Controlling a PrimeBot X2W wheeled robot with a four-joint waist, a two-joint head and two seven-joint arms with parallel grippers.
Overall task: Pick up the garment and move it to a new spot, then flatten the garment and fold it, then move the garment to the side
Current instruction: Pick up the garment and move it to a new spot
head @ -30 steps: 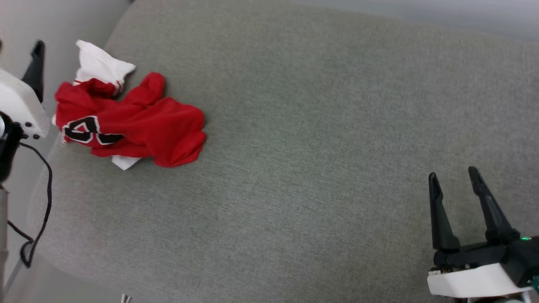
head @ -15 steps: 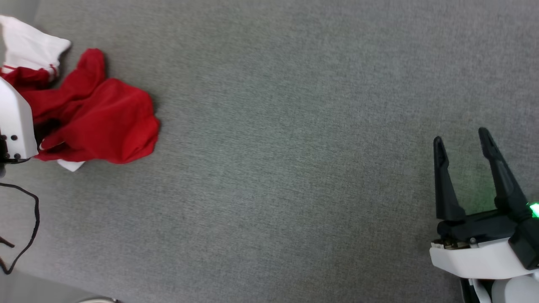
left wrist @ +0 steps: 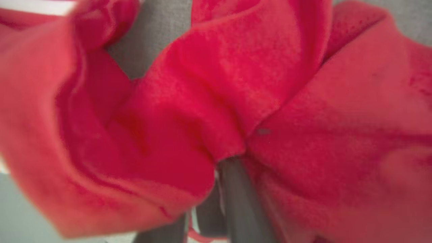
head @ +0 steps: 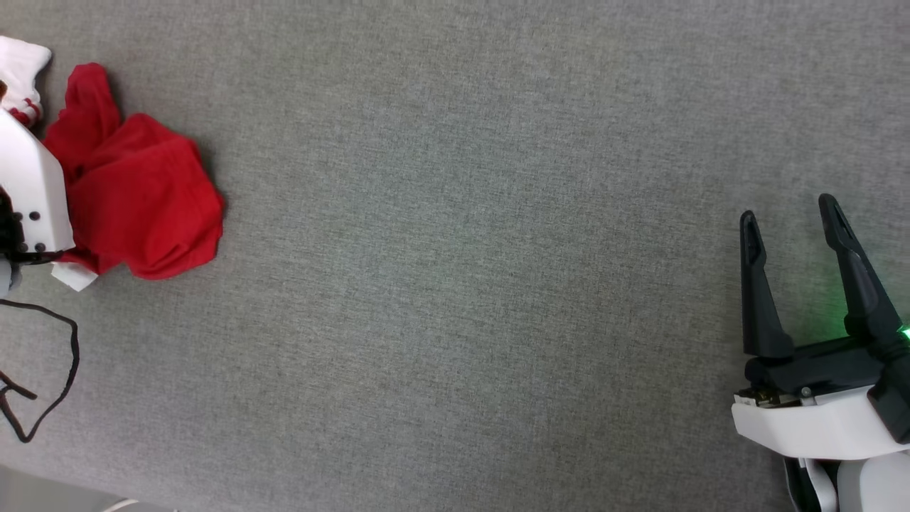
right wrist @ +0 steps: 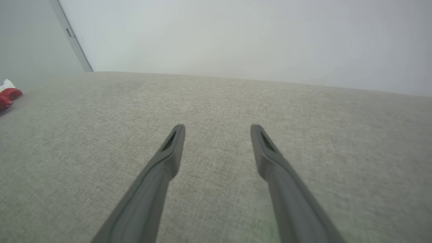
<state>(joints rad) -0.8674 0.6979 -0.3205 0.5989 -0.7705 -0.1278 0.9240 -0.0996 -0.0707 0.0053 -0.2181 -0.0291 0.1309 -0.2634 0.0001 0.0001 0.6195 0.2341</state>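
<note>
At the head view's four o'clock, the right gripper [head: 789, 210] is held just above the grey upholstered surface [head: 462, 284], its two dark fingers spread wide with nothing between them; the same gap is seen in the right wrist view [right wrist: 217, 128]. At eight o'clock a black cable [head: 64, 355] is looped on the fabric. At nine to ten o'clock the garment [head: 142, 199] is heaped in a crumpled red mound, partly covered by the left arm's white housing [head: 32, 192], with a white sleeve [head: 21, 57] at the far left edge. In the left wrist view the left gripper [left wrist: 216, 189] is sunk into the red cloth [left wrist: 303, 118], folds gathered and pinched at its narrowed fingers. Beyond the surface, a pale wall [right wrist: 236, 33] is seen.
</note>
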